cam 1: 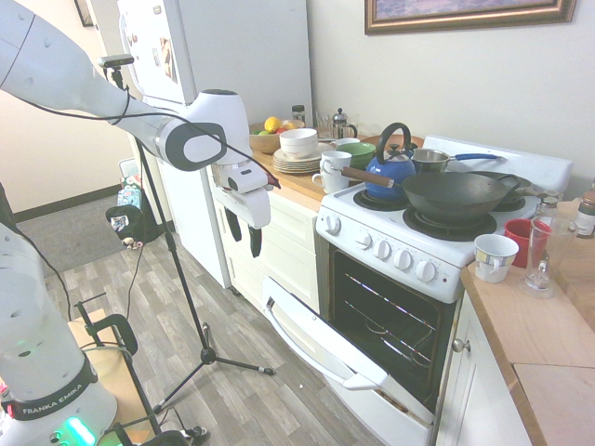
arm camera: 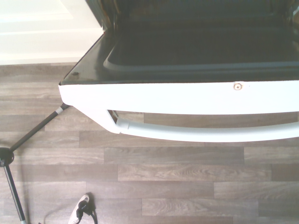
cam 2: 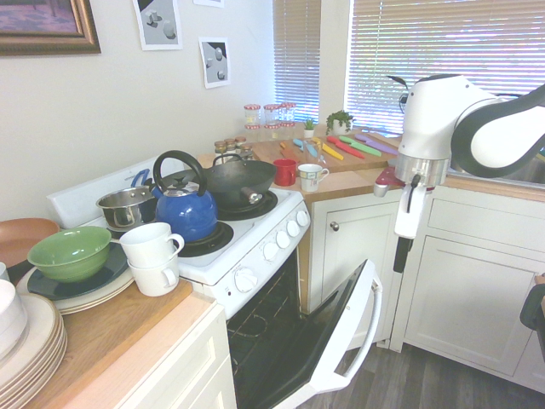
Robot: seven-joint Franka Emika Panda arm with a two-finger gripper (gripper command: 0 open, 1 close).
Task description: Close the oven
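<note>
The approach to the door is being judged the step in hand; the closing push is not yet being made. The oven (cam 1: 372, 223) is being seen between two stretches of counter (cam 1: 296, 182), with a kettle (cam 1: 392, 174) and a wok (cam 1: 451, 197) being borne on its top. Its door (cam 2: 347, 311) is being shown tilted down and partly open, the wire rack (cam 1: 400, 336) inside being left in view. The gripper (cam 1: 245, 237) is being held above and apart from the door, fingers pointing down and spread apart, with nothing being clamped between them. In the wrist view, the handle (arm camera: 210, 134) is being shown along the door's outer edge.

For the next move, a lower position on the outer side of the door is probably being called for, so that the handle or outer face is being met from beyond and the door is being pushed up and inward. If the door's inner face is being pressed instead, it is likely being driven further open. Room for the fingers is being needed as the gap narrows.
</note>
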